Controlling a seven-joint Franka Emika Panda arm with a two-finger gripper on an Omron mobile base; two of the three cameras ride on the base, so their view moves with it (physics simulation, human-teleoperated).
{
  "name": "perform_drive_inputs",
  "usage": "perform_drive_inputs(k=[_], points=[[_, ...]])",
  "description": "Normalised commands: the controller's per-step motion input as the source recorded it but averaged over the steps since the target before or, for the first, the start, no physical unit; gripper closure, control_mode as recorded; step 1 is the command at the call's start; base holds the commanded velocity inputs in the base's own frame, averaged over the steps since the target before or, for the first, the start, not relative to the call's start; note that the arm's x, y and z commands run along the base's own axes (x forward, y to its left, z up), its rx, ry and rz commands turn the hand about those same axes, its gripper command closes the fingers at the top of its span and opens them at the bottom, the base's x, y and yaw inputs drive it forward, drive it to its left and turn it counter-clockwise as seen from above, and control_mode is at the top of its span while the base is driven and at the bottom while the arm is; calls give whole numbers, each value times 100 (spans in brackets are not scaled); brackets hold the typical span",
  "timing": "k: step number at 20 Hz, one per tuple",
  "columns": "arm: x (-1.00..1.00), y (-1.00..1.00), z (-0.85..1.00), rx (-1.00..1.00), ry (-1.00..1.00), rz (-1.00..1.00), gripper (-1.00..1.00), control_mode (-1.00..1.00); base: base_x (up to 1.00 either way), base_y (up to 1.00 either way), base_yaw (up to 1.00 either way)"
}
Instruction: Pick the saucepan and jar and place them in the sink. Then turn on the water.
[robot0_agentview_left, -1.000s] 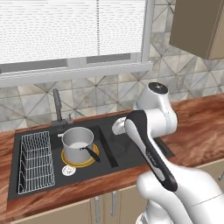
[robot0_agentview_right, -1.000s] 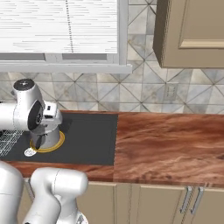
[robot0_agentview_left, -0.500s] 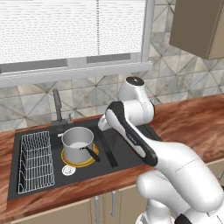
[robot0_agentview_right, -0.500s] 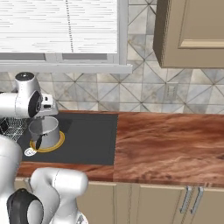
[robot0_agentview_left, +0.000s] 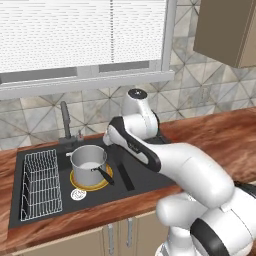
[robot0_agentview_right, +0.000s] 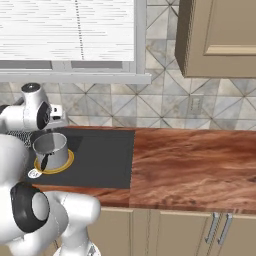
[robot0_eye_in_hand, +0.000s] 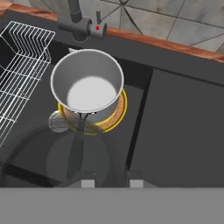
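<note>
One of the two items is already down: the saucepan (robot0_agentview_left: 89, 163) is seen standing upright in the sink (robot0_agentview_left: 131, 188), on a yellow-rimmed mat (robot0_eye_in_hand: 117, 114) just beside the round drain (robot0_eye_in_hand: 57, 122), with its black handle (robot0_agentview_left: 104, 175) pointing toward the front edge. A white wire rack (robot0_agentview_left: 40, 184) is set in the left part of the basin, and the faucet (robot0_agentview_left: 65, 120) rises at the back rim, a red-marked knob (robot0_eye_in_hand: 99, 28) beside its base. No stream is seen at the spout, so the water is judged to be off.

The jar (robot0_eye_in_hand: 81, 162) is shown in the hand view as a translucent cylinder low in the picture, over the basin and just in front of the pan. It appears to be pinched in the gripper (robot0_eye_in_hand: 112, 184), whose jaws are drawn in on it, though the glass is faint and contact at the tips cannot be made out clearly. In the left base view the arm is bent over the sink, between the faucet and the wooden desk (robot0_agentview_right: 190, 165) to the right.

By these pictures, roughly half the task is done: the jar is left to be set down and released in the basin, and the tap is left to be turned on.
</note>
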Motion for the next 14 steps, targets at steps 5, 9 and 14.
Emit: perform_drive_inputs(k=[5, 9, 14], points=[[52, 45, -17, 0, 0, 0, 100, -100, 0, 0, 0], [21, 29, -1, 0, 8, 0, 100, -100, 0, 0, 0], [37, 4, -6, 0, 15, 0, 100, -100, 0, 0, 0]])
